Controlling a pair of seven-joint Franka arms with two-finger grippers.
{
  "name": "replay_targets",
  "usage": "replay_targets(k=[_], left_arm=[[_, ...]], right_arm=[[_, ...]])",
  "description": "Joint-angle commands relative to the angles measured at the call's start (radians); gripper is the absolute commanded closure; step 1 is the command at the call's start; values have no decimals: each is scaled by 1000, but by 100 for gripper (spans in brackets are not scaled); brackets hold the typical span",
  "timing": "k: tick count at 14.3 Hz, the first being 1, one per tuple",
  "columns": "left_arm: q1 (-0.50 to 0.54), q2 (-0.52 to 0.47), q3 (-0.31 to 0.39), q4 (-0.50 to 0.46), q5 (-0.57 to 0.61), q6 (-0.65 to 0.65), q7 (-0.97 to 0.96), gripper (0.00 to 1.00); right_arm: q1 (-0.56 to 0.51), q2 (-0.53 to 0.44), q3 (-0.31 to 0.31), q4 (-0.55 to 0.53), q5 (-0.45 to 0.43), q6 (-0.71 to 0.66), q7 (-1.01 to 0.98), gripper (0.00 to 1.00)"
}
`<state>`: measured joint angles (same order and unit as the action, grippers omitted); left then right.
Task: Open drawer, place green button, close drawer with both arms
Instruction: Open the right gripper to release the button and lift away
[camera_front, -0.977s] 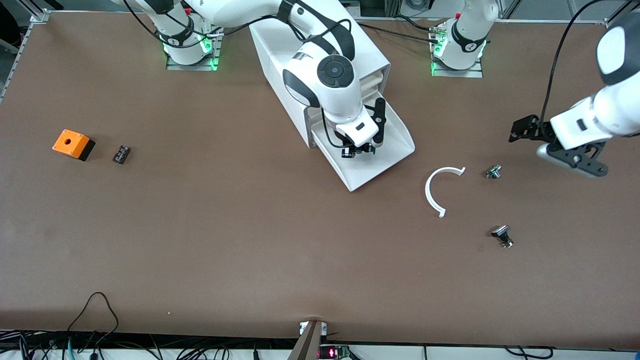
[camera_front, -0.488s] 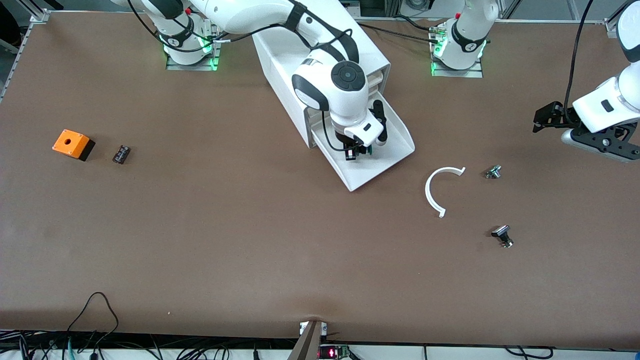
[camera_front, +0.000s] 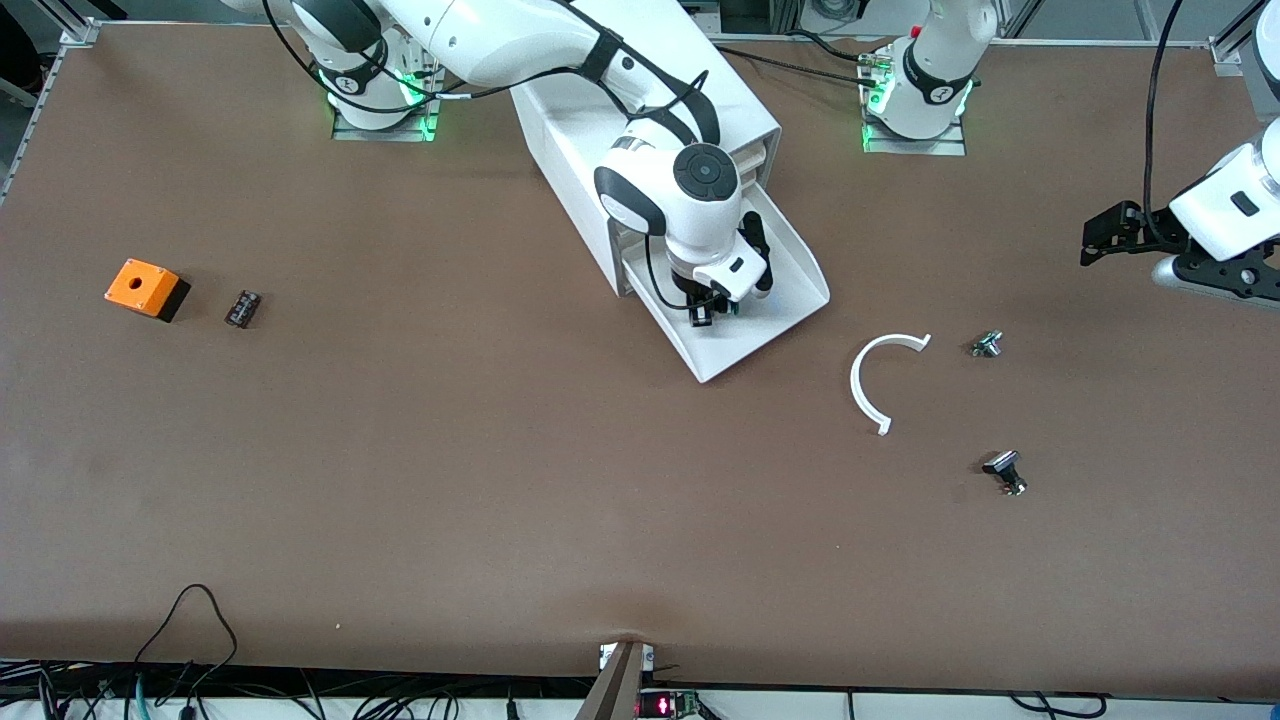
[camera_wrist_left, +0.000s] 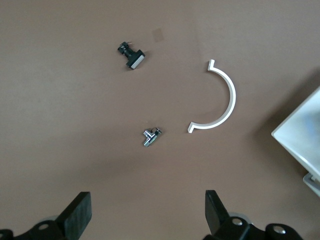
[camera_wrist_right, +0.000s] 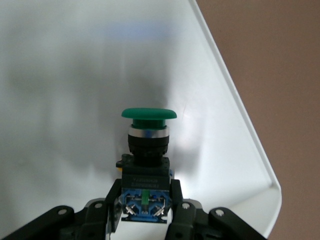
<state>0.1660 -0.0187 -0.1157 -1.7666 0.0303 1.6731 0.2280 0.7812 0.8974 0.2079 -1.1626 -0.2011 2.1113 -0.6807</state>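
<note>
The white cabinet (camera_front: 560, 130) stands between the arm bases with its lowest drawer (camera_front: 770, 320) pulled out onto the table. My right gripper (camera_front: 712, 308) is low in the open drawer and shut on the green-capped button (camera_wrist_right: 148, 150); its fingers (camera_wrist_right: 177, 200) clamp the blue-black body, and the cap points sideways over the white drawer floor (camera_wrist_right: 75, 100). My left gripper (camera_front: 1215, 280) is open and empty, raised over the table at the left arm's end. Its fingertips (camera_wrist_left: 80, 212) show in the left wrist view.
A white half-ring (camera_front: 870, 385) lies on the table beside the drawer. A small metal part (camera_front: 987, 344) and a black-capped button (camera_front: 1005, 470) lie toward the left arm's end. An orange box (camera_front: 145, 288) and a small dark part (camera_front: 242, 308) lie at the right arm's end.
My right gripper has gone lower into the drawer with the button. My left arm has drawn back toward the left arm's edge of the table.
</note>
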Motion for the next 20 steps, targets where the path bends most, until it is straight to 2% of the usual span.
replay_targets(k=[1,5,7,11,15,17,20], left_arm=[[41,-1,-2,16,13,2,-47,0],[58,39,-4,85,7,-12,-73,0],[44,71,-16,99,8,-10,-81,0],[-29,192,-19,160,8,-10,-111,0],[-36,204,-19,128,-43,-15,-185,0],[-54,226,-44,124,-44,-12,-297,0],[-57,255,-61,113,-46,-7,-332,0]], right_arm=[[12,25,-7,32,-14,26,15,1],[10,6,-8,38,-9,1,107,0],[7,-14,-12,53,6,-63,160,0],[-29,-148,-24,95,11,-211,390,0],[-114,-231,-31,92,14,-238,555,0],[-141,-255,-65,87,15,-270,654,0],[-169,-268,-94,81,15,-362,841,0]])
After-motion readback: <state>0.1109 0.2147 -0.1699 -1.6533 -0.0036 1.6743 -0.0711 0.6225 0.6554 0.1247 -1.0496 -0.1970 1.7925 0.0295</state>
